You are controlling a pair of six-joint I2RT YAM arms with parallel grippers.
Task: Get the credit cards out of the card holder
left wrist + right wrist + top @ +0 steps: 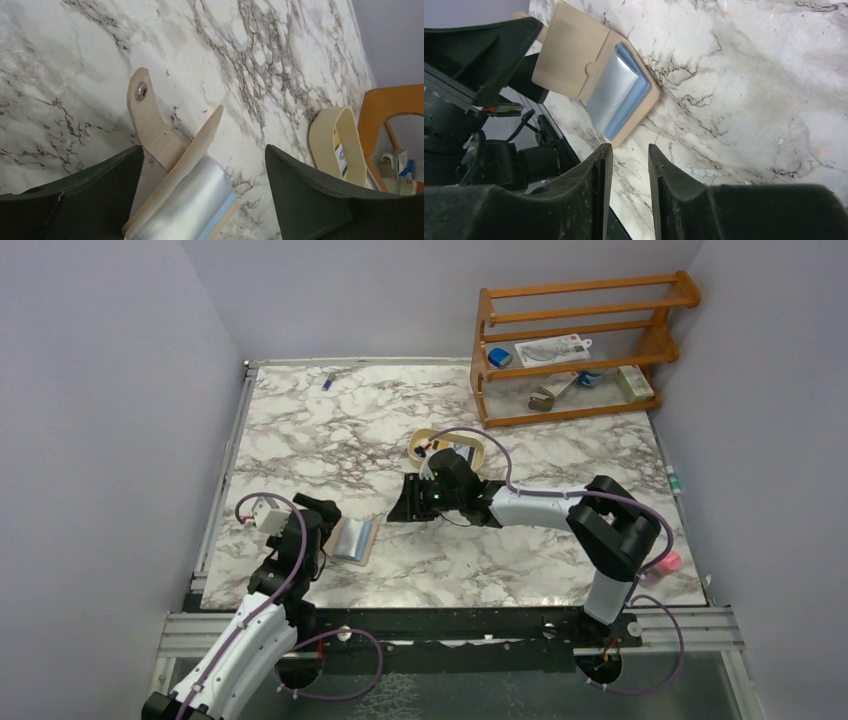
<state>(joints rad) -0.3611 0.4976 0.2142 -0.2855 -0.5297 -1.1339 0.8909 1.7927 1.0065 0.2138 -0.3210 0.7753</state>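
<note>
The tan card holder (369,537) lies unfolded on the marble near the front left. Its snap tab (142,92) points away from it. Pale blue and whitish plastic sleeves (350,540) sit inside it, with no card ends showing. My left gripper (322,532) is open wide, one finger on each side of the holder (165,150) and the sleeves (190,200), touching neither. My right gripper (406,502) hovers to the right of the holder (561,55). It (630,146) is open by a narrow gap, with only bare marble between the fingers.
An oval tan tray (445,448) lies just behind my right gripper and shows in the left wrist view (345,145). A wooden rack (575,345) with small items stands at the back right. A small blue item (328,381) is at the far back, and a pink thing (670,562) at the right edge.
</note>
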